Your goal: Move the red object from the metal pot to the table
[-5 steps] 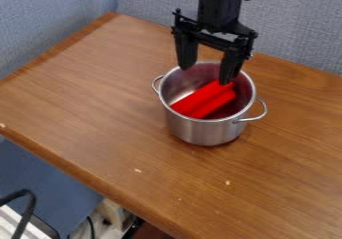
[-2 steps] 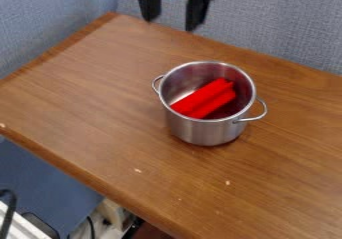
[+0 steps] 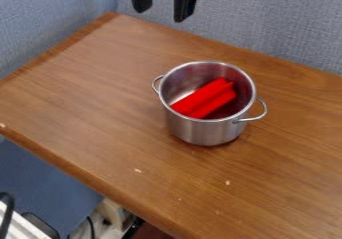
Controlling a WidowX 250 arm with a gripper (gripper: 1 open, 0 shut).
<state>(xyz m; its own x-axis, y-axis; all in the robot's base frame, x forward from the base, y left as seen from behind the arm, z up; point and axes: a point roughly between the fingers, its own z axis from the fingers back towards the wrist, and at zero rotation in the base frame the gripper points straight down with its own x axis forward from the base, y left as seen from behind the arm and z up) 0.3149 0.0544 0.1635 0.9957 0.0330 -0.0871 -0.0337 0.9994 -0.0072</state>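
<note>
The red object (image 3: 206, 99) lies tilted inside the metal pot (image 3: 207, 118), one end resting against the far rim. The pot stands right of centre on the brown wooden table (image 3: 94, 93). My gripper (image 3: 166, 3) hangs at the top edge of the view, above and to the left of the pot, well clear of it. Its two dark fingers (image 3: 187, 3) stand apart with nothing between them, so it is open. The upper part of the gripper is cut off by the frame.
A grey-blue wall (image 3: 281, 23) rises behind the table. The table's front edge (image 3: 80, 173) runs diagonally from the left to the bottom, with dark floor and cables (image 3: 27, 218) below it.
The gripper rose from just over the pot and moved up and left to the top of the view, empty. The red object and pot did not move.
</note>
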